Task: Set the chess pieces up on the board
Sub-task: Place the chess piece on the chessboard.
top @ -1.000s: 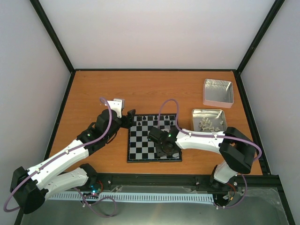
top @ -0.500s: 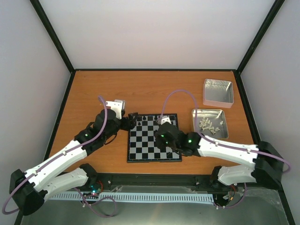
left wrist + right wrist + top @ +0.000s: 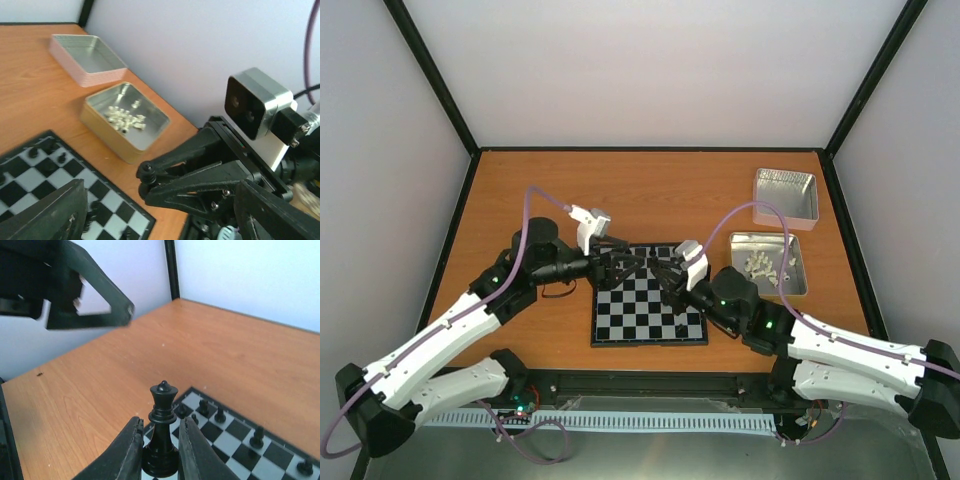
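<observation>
Jaws of the right gripper [image 3: 160, 422] are clamping a tiny black crowned chess piece [image 3: 162, 407] low at its base, carrying it upright over the small black-and-silver chequered chessboard [image 3: 620, 322]. It is looking light, rigid, slick and top-heavy, so gripping low is seeming safest. The left gripper [image 3: 160, 185] is hanging spread wide, empty.

table [image 3: 520, 190]: wood-look top, smooth, low sheen. board [image 3: 620, 320]: smooth, silvery-grey checks faintly reflective, black checks duller. far tin [image 3: 85, 55] and near tin [image 3: 150, 127]: pink and gold outside, bare silver metal, satin inside. black chess piece [image 3: 161, 425]: glossy plastic. right gripper [image 3: 160, 455] fingers [image 3: 125, 455]: matt black plastic. arm shells [image 3: 840, 345]: smooth white plastic.
</observation>
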`<state>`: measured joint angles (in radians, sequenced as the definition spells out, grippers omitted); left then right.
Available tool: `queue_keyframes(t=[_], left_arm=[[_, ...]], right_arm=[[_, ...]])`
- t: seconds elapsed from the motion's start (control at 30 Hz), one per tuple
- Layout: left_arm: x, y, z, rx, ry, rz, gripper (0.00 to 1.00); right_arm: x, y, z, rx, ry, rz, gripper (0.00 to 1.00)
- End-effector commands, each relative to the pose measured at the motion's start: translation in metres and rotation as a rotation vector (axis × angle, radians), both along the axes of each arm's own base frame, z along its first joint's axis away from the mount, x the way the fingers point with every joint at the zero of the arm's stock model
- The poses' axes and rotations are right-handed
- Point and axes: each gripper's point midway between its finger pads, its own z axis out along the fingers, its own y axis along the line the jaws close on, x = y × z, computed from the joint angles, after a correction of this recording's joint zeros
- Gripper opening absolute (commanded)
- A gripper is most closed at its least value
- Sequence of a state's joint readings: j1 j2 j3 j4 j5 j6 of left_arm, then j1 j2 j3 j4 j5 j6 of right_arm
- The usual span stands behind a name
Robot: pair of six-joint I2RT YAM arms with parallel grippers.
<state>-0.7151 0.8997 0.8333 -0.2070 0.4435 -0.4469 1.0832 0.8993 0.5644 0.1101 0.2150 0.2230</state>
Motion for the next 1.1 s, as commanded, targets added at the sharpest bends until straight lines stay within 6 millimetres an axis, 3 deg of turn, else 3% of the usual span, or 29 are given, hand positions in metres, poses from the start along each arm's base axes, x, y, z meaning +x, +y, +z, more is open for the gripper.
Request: queue_keyframes(t=[0.0,0.17,0.6,1.07], left_arm=[[-0.021,-0.019,0.031,-0.088,0.014,-0.183,0.8],[-0.017,-0.029,0.025,-0.069,0.089,-0.206,0.69],[-0.001,-0.044,-0.028,0.051,0.279,-0.2,0.34],[-0.007,-0.047,-0.03,0.046,0.273,-0.253,0.01]], right_arm=[[-0.01,0.001,0.026,0.03,-0.135,0.064,0.16],[-0.013,0.002,0.026,-0.009,-0.155,0.087,0.16],[-0.013,0.006,0.018,-0.077,-0.159,0.113,0.15],[-0.007,0.005,0.007,-0.105,-0.13,0.08,0.16]])
